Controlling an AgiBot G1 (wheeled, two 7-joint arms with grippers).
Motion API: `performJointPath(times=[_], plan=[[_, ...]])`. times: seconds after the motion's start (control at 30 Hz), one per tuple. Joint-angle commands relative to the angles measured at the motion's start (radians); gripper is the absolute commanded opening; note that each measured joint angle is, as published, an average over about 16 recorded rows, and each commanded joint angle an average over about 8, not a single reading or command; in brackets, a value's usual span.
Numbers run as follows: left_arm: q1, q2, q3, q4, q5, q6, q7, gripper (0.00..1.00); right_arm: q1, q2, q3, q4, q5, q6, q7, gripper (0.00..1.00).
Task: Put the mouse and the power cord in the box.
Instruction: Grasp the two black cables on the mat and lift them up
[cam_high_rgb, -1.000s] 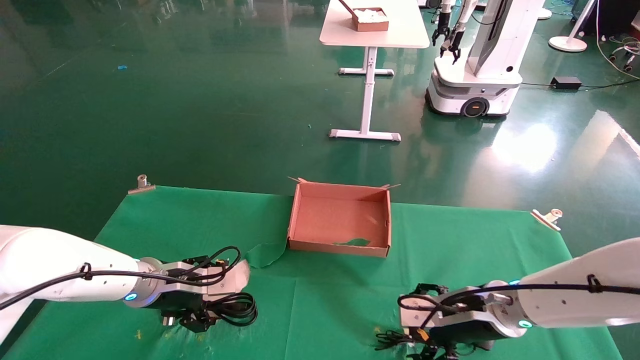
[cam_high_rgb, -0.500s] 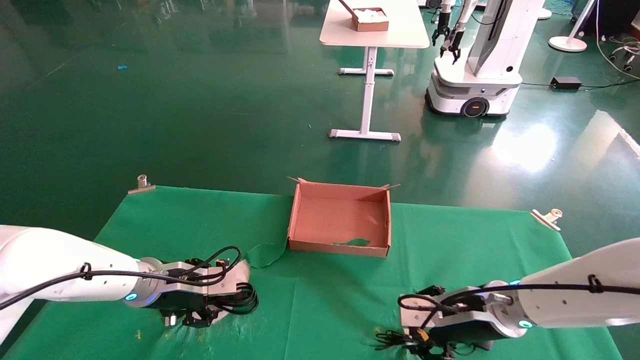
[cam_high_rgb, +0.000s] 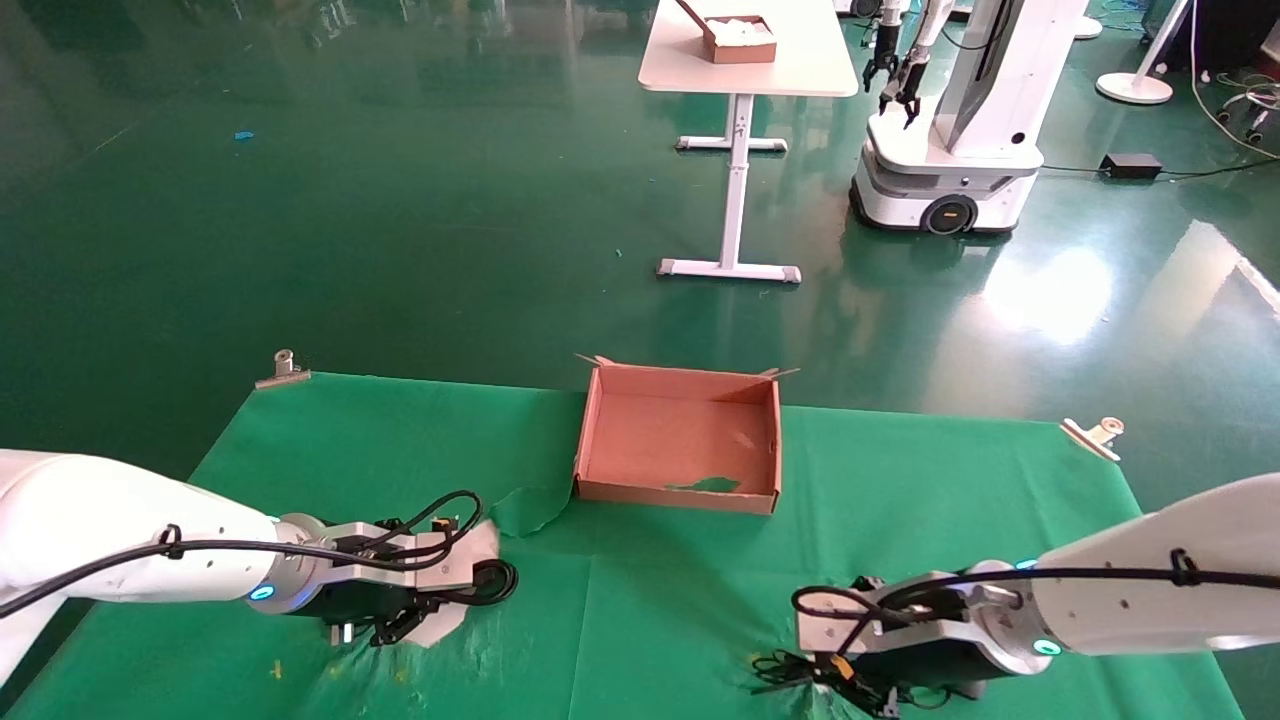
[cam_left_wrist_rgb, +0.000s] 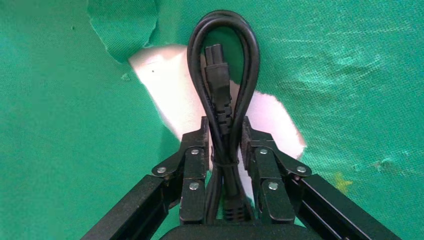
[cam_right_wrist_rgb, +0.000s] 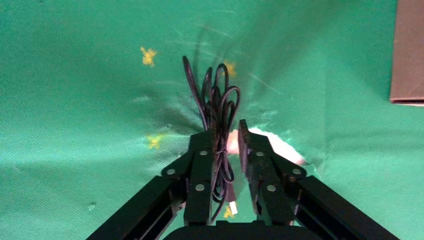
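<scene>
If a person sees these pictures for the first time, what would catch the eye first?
Probably the two white arms low over the green cloth, one at each near corner. The left gripper is closed around the looped power cord; the right gripper is closing on the mouse's thin cable. Between them, farther back, the brown box sits empty.

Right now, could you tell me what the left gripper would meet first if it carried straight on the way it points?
The left gripper, jaws shut on the power cord, points down at the table; it would likely meet the green cloth first, by the torn white patch.
</scene>
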Motion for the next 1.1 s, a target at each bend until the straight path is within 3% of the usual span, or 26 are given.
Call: performJointPath(times=[0.03,0.17,0.2,0.4,0.47,0.9,1.0,1.1], plan=[[0.000,0.000,0.000,0.000,0.000,0.000,0.000,0.00,-0.001,0.002,0.000,0.002,0.000,-0.001,0.003,0.00],[0.000,0.000,0.000,0.000,0.000,0.000,0.000,0.00,-0.001,0.001,-0.002,0.006,-0.003,-0.002,0.005,0.01],[0.000,0.000,0.000,0.000,0.000,0.000,0.000,0.00,-0.001,0.001,-0.002,0.006,-0.004,-0.002,0.005,0.05],[0.000,0.000,0.000,0.000,0.000,0.000,0.000,0.00,-0.001,0.001,-0.006,0.007,-0.012,-0.005,0.010,0.79],[0.000,0.000,0.000,0.000,0.000,0.000,0.000,0.00,0.000,0.000,-0.008,0.007,-0.016,-0.006,0.013,0.99],[0.000,0.000,0.000,0.000,0.000,0.000,0.000,0.00,0.002,-0.004,-0.010,0.001,-0.019,-0.007,0.016,0.98],[0.000,0.000,0.000,0.000,0.000,0.000,0.000,0.00,0.002,-0.004,-0.009,-0.002,-0.015,-0.007,0.013,0.76],[0.000,0.000,0.000,0.000,0.000,0.000,0.000,0.00,0.002,-0.004,-0.007,-0.005,-0.012,-0.007,0.008,0.39]])
